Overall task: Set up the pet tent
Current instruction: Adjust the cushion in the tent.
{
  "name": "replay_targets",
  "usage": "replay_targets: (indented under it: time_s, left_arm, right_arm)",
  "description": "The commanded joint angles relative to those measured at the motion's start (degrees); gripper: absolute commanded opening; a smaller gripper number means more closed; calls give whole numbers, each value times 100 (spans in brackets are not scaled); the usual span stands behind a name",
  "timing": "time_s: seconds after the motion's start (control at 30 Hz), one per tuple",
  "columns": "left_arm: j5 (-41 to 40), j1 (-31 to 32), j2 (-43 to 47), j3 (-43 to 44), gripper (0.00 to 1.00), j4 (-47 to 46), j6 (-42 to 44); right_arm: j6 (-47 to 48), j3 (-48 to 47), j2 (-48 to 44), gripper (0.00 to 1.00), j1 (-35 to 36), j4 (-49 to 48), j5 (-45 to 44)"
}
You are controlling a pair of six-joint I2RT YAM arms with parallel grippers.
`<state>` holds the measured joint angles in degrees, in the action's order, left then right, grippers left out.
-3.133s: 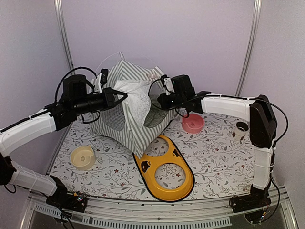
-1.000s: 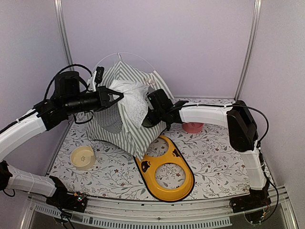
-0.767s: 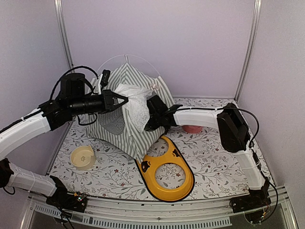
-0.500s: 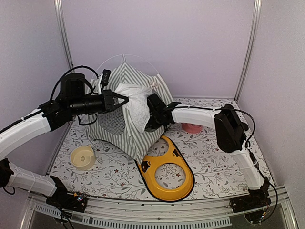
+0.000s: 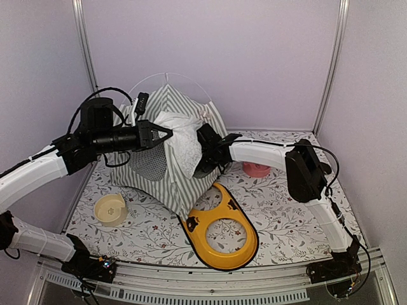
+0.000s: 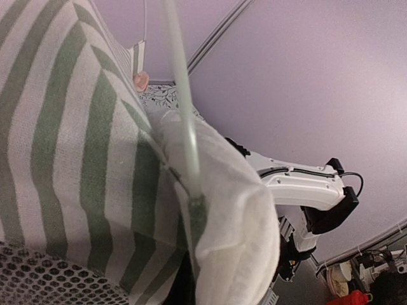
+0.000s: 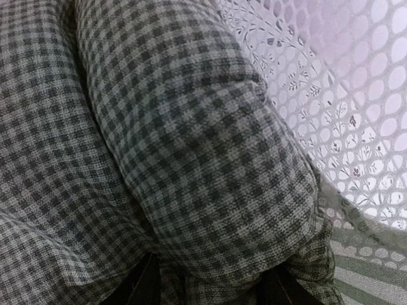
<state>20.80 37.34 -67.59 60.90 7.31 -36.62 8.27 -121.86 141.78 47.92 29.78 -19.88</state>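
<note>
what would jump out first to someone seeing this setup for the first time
The green-striped tent at the back left, with the left gripper pinched shut on its top fabric. The right gripper is inside its doorway, straddling a checked cushion. A bright yellow tray lies in front.

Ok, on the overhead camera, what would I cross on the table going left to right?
cream bowl → tent → yellow bowl stand → pink bowl
</note>
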Motion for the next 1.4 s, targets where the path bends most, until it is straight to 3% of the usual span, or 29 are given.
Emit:
replay_targets:
  time_s: [0.0, 0.5, 1.13, 1.37]
  left_arm:
    - [353, 105, 90, 44, 0, -555, -45]
    - [331, 101, 175, 21, 0, -521, -34]
    - [182, 94, 255, -114, 0, -556, -39]
    - [-20, 88, 291, -131, 0, -529, -43]
  right_arm:
    - [-66, -135, 338, 51, -15, 428, 571]
    - [-168, -179, 145, 54, -24, 428, 282]
    - [-146, -96, -546, 84, 36, 183, -146]
    - [-11, 65, -1025, 88, 177, -94, -202]
